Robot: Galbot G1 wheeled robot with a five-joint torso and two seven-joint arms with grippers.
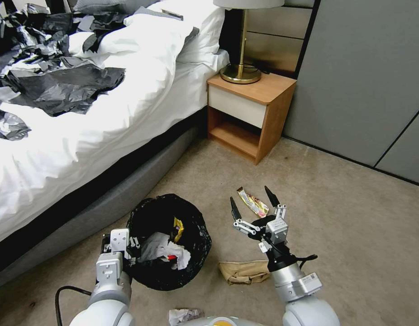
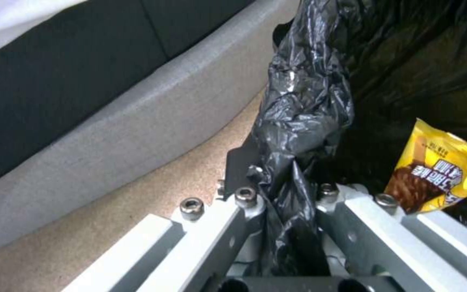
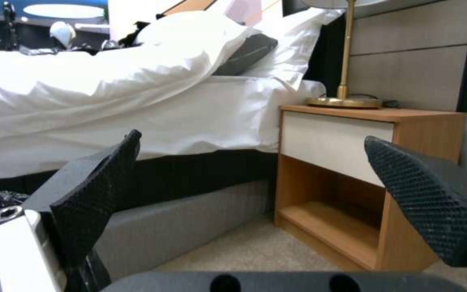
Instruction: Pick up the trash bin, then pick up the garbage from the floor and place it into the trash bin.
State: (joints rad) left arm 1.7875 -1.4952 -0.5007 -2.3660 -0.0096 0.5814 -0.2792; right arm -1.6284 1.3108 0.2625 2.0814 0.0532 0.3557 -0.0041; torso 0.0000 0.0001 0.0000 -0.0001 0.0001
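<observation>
Left gripper [image 1: 130, 246] clamped on the bin [image 1: 169, 240] rim, liner [image 2: 304, 121] bunched between the jaws in the left wrist view, bin held up off the carpet [image 1: 331, 217] just beside the bed [image 1: 105, 113] base. Already holding tissues [image 1: 166, 253], a bit of red, and a yellow wrapper [image 2: 439, 172] inside. More to the right: brown bag [image 1: 245, 271] flat on the carpet just right of the bin, long axis running left-right, crumpled end toward the bin. Right gripper [image 1: 254, 206] hanging above the floor, spread wide open and empty, tips aimed away toward the nightstand [image 1: 254, 113]. Past its tips, foil wrapper [image 1: 253, 202] lying flat, long axis slanting from far-left to near-right. Probably going for that wrapper next, though hard to be sure. Best bet: twist the wrist so the jaws close across the short width rather than along the length, drop straight down, press pads into the carpet a touch since thin foil slips. Also keep the bin steady with the left grip, mouth up. Crumpled scrap [image 1: 184, 314] on the floor close by the robot's base, still to collect.
</observation>
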